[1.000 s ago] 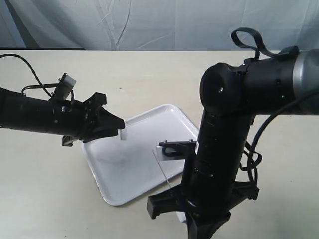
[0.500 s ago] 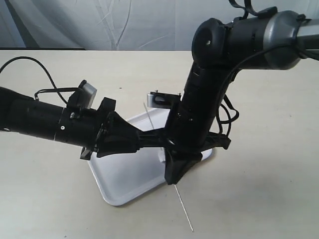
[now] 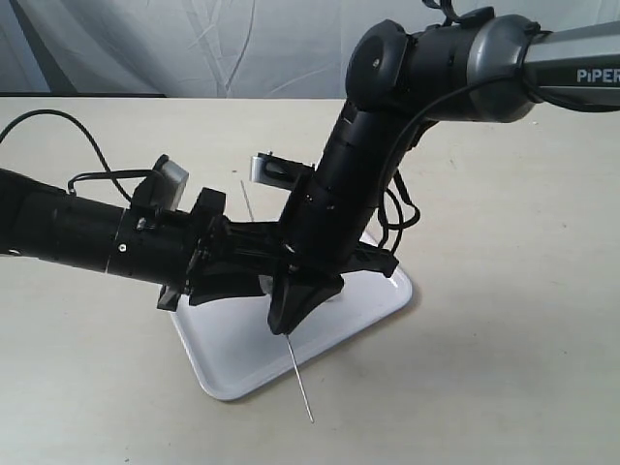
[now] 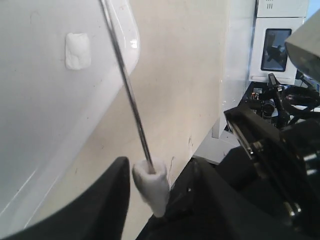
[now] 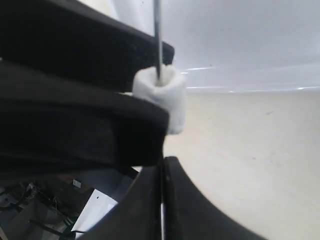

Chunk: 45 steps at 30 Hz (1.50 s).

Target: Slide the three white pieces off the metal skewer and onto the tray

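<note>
Pinched skewer in closed right fingers, tilted over tray; spread left fingers wide astride white piece (for stripping off), centre frame, gripping nothing.

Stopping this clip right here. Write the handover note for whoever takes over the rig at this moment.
Left end effector: open, jaws flanking the threaded white piece.
Right end effector: shut on the metal skewer, held tilted.
Done: one loose white piece lies on the tray.
Left: slide the threaded white piece off onto the tray; a third piece is not in sight, so look for it.
</note>
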Each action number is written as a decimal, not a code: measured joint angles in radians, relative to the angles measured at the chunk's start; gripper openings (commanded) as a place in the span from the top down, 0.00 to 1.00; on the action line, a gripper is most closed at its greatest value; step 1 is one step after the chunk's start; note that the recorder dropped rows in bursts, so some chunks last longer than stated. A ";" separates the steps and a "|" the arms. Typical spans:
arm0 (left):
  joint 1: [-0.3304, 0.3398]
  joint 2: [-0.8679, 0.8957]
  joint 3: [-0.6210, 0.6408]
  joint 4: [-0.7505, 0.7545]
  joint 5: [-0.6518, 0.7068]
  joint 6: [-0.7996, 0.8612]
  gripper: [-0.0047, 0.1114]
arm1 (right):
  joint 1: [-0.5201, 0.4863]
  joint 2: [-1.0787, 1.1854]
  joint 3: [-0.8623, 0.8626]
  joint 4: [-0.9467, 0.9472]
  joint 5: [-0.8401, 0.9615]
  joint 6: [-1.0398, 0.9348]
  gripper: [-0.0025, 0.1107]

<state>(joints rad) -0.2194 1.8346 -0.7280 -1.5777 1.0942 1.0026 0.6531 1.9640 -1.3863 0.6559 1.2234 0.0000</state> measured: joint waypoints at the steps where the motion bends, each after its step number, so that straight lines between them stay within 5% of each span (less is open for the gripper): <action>1: 0.000 0.000 0.000 0.000 0.000 0.000 0.64 | 0.000 0.000 0.000 0.002 0.000 0.000 0.98; 7: 0.000 0.000 0.000 0.000 -0.004 0.004 0.77 | 0.000 0.000 0.000 0.015 0.000 0.000 0.98; 34: 0.000 0.000 -0.007 -0.053 -0.124 0.022 0.77 | 0.066 -0.009 0.003 -0.059 -0.006 0.075 0.98; 45: 0.000 0.000 -0.007 -0.057 -0.137 0.022 0.77 | 0.079 -0.126 0.151 -0.070 -0.006 0.106 0.98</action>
<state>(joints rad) -0.2194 1.8346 -0.7351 -1.6348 0.9571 1.0245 0.7319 1.8377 -1.2356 0.5856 1.2173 0.1061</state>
